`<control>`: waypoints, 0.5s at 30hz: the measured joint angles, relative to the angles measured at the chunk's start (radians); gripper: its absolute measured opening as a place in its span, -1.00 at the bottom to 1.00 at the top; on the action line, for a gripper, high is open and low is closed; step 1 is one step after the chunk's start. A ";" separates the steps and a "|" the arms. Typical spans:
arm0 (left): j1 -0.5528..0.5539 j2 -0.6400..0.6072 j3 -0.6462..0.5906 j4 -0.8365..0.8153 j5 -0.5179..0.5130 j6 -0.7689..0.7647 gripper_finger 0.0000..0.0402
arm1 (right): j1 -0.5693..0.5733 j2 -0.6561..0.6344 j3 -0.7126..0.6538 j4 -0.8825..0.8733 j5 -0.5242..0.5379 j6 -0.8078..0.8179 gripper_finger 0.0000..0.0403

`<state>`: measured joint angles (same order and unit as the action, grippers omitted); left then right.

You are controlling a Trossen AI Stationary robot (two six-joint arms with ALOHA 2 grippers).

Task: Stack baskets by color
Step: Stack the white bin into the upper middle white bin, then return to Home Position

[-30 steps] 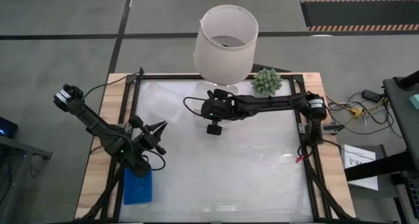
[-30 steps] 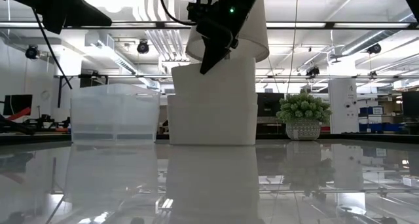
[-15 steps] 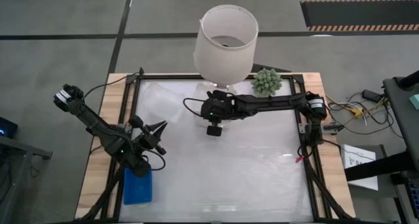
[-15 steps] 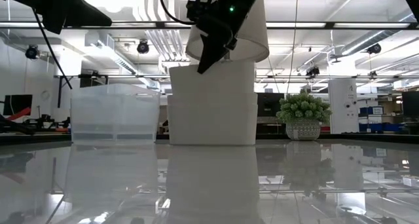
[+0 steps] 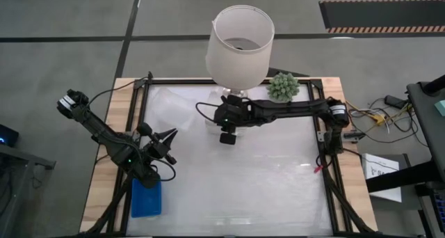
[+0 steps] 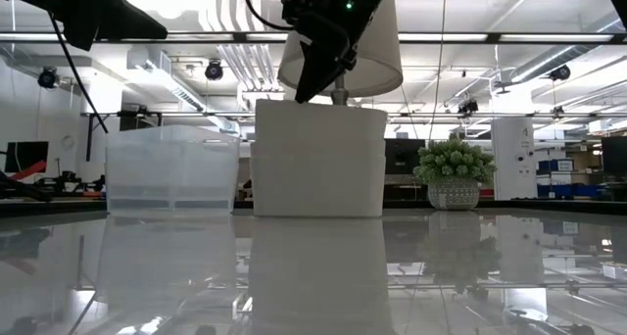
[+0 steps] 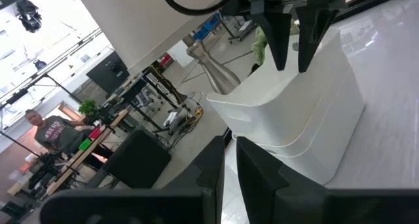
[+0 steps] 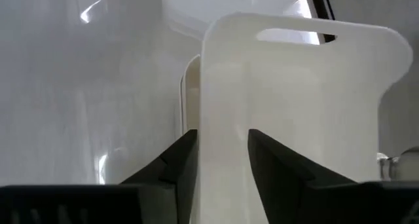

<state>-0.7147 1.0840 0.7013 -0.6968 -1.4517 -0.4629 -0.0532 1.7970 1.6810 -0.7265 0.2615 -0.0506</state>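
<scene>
Since a second ago your right gripper (image 6: 315, 80) has lifted, fingers parted, off the white baskets (image 6: 318, 159) nested at centre frame, apparently released; left gripper (image 5: 170, 142), closed and empty, waits above the blue baskets (image 5: 146, 197), so stacking looks nearly done.

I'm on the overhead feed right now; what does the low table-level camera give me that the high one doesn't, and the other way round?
Only the high view shows the blue baskets at the table's near left corner, beside the left gripper, and both arms' full layout. Only the low view shows the white baskets as a nested stack standing on the table, with the right gripper just above its top rim, fingers apart. Both show the lampshade, the clear container and the small plant.
</scene>
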 joint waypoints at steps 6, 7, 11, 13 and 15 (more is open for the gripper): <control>0.000 0.000 0.000 0.000 0.000 0.000 -0.89 | 0.000 -0.020 0.000 0.001 0.000 0.001 -0.30; 0.000 0.000 0.000 0.000 0.000 0.000 -0.89 | 0.000 -0.021 0.000 0.000 0.000 0.002 -0.31; 0.000 0.000 0.000 0.000 0.000 0.000 -0.89 | 0.000 -0.021 0.000 0.000 0.000 0.002 -0.41; 0.000 0.000 0.000 0.000 0.000 0.000 -0.89 | 0.000 -0.021 0.000 0.002 0.000 0.005 -0.50; 0.000 0.000 0.000 0.000 0.000 0.000 -0.89 | 0.000 -0.021 0.000 0.006 0.000 0.005 -0.60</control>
<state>-0.7147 1.0840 0.7013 -0.6968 -1.4517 -0.4629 -0.0528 1.7760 1.6810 -0.7203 0.2619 -0.0452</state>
